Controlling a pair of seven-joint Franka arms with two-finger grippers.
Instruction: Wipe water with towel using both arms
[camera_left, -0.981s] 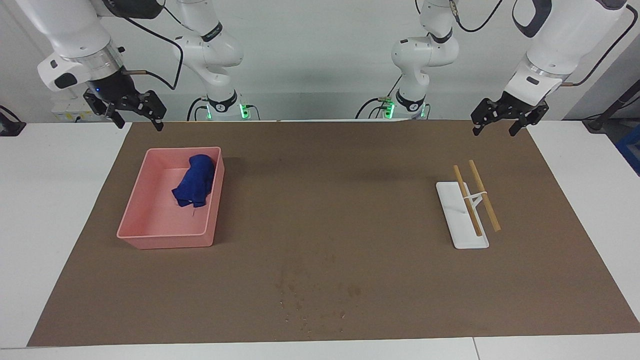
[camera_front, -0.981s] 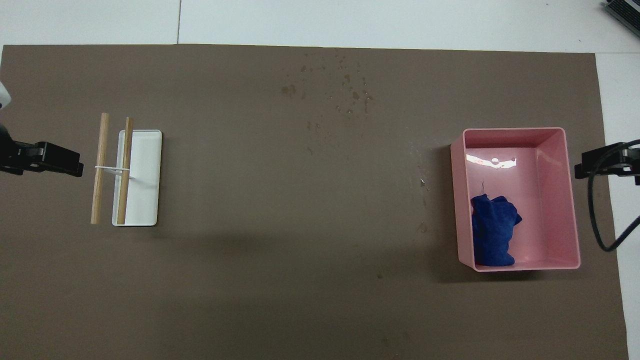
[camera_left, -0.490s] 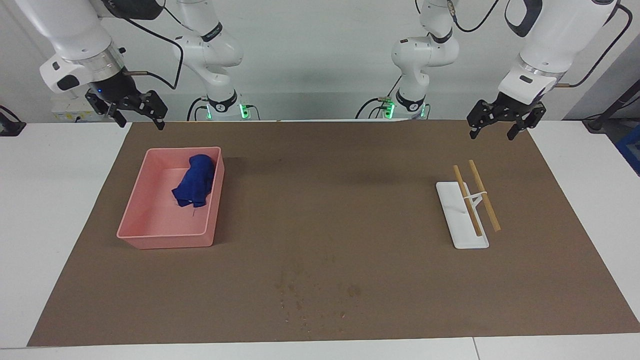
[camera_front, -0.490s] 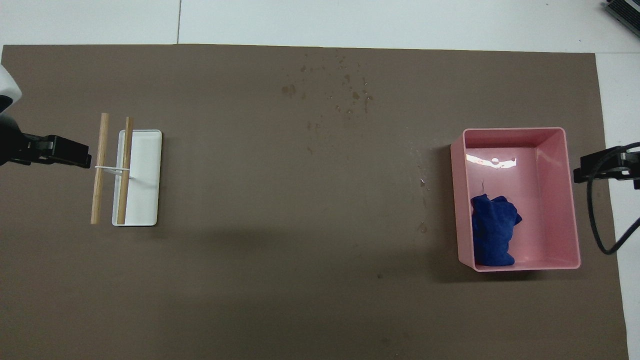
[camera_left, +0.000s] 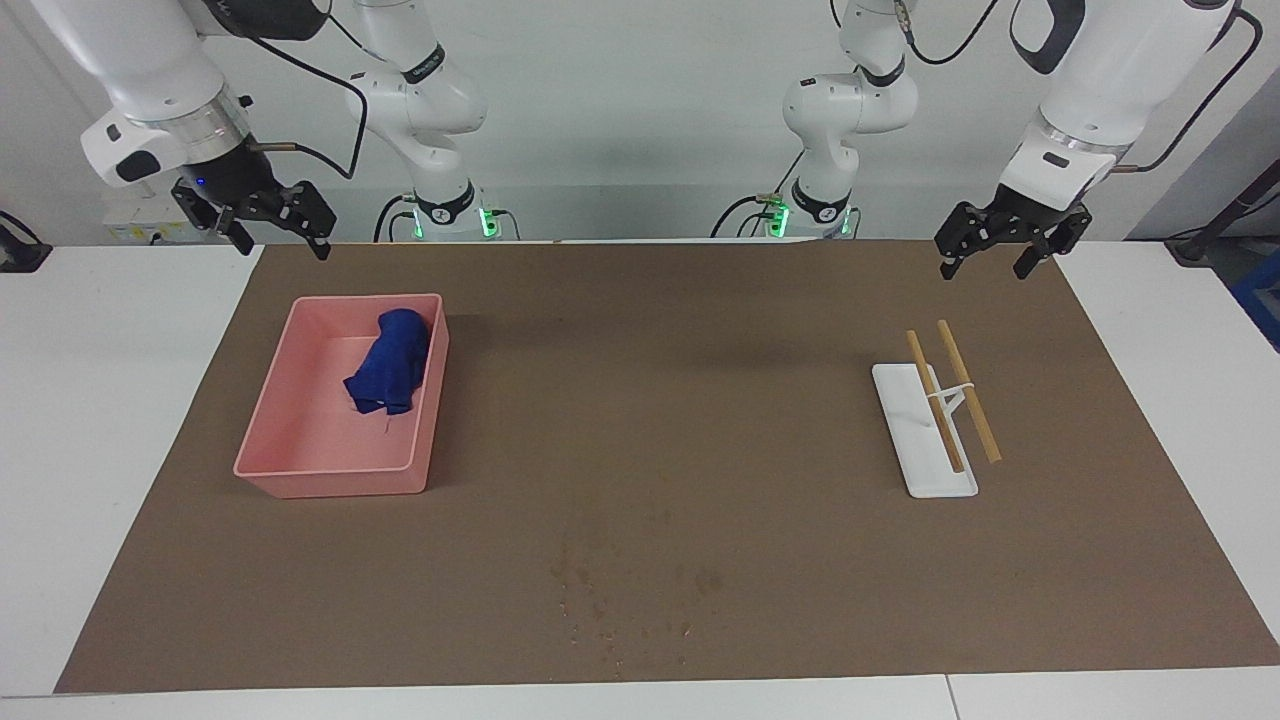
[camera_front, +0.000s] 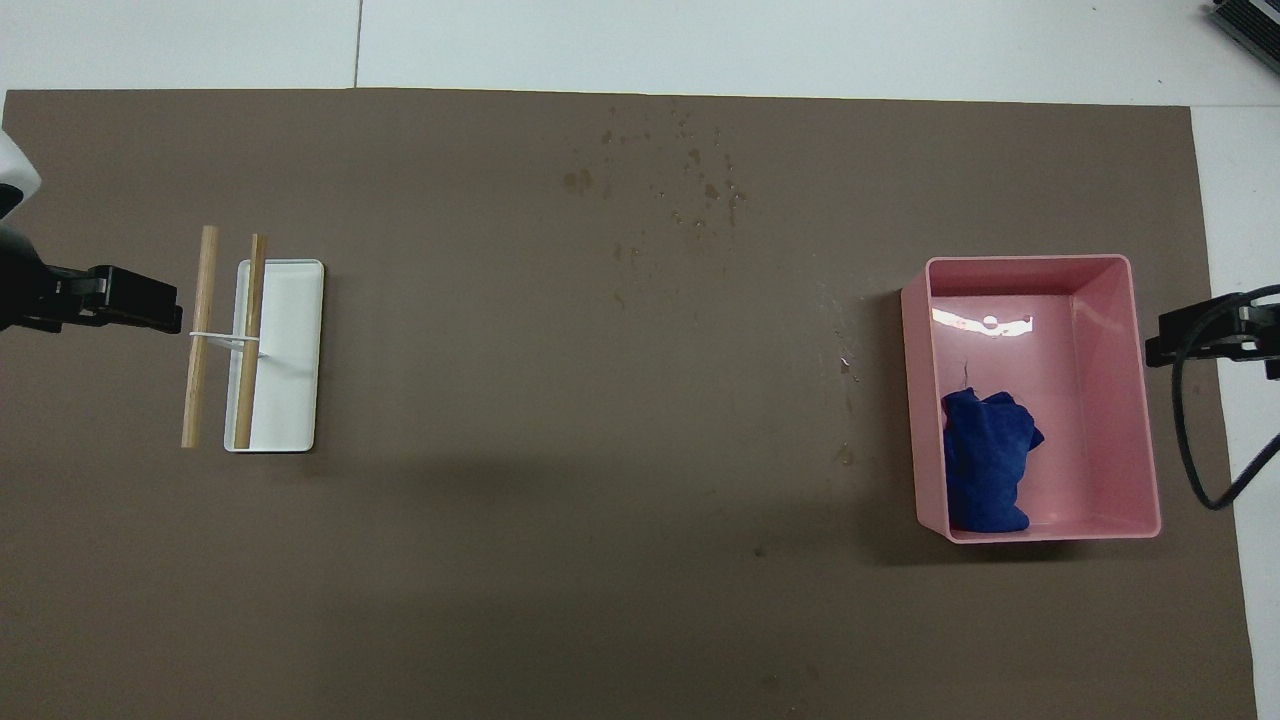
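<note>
One towel (camera_left: 390, 374) lay in one tray (camera_left: 300, 478), two sticks (camera_left: 968, 391) on one rack (camera_left: 935, 480), water (camera_left: 620, 590) near the mat's (camera_left: 700, 440) edge, left gripper (camera_left: 985, 262) and right gripper (camera_left: 280, 246) both spread, holding nothing.

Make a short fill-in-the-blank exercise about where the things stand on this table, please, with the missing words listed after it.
1. The blue towel lies inside the ____ tray.
2. The white rack carries ____ wooden sticks.
3. The water lies ____ from the robots than the tray.
4. The left gripper and the right gripper hold ____.

Missing words: pink; two; farther; nothing
</note>
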